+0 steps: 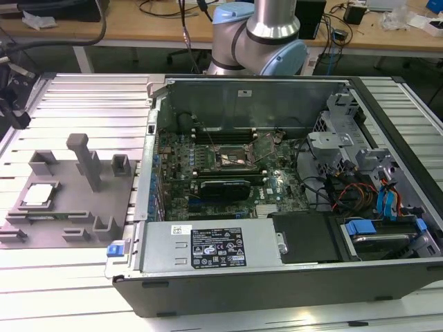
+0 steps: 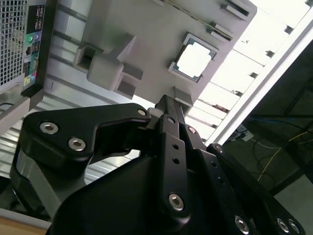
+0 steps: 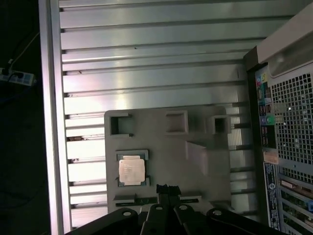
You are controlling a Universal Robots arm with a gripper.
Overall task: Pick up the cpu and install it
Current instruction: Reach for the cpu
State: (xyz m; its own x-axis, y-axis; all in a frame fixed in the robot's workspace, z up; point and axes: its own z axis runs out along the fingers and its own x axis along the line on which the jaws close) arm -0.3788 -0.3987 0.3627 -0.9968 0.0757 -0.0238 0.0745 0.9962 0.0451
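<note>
Starting at the exterior view's left, the cpu [image 1: 38, 195] lies flat in its recess on the grey fixture plate [image 1: 104, 200], with nothing touching it. It is well apart from the open computer case [image 1: 277, 277] to the right, where the socket frame [image 1: 239, 158] sits on the board. In both wrist views my claw [image 3: 167, 189] [image 2: 165, 104] points toward the plate, fingertips pressed together on nothing, with the cpu near them.

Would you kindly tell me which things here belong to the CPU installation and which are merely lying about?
Job in hand: cpu, resting in the grey fixture; gripper near it; socket inside the computer case.
Lying about: power supply; drive cables.
</note>
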